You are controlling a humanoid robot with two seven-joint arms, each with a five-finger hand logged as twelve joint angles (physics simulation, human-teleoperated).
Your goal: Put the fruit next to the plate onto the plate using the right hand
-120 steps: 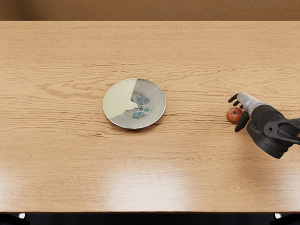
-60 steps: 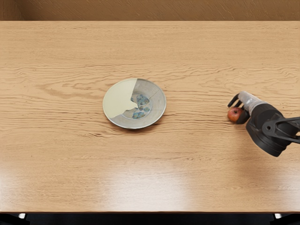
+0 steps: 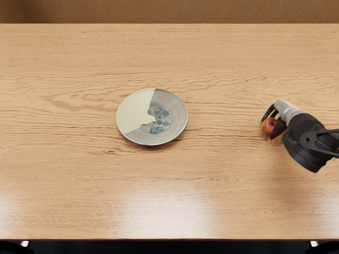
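Note:
A small red apple (image 3: 269,126) sits far right of the table, held in my right hand (image 3: 272,123), whose dark fingers curl around it from above and below. The arm comes in from the right edge. The apple seems slightly raised off the wood. The round plate (image 3: 132,112), half cream and half grey with blue marks in its centre, lies near the table's middle, well to the left of the apple and holding nothing. My left arm does not show.
A wide wooden table (image 3: 169,185) fills the view, with its front edge near the bottom and a brown wall strip at the top. Bare wood lies between the plate and the hand.
The fingers went from spread beside the apple to curled around it. Hand and apple have shifted slightly right and up.

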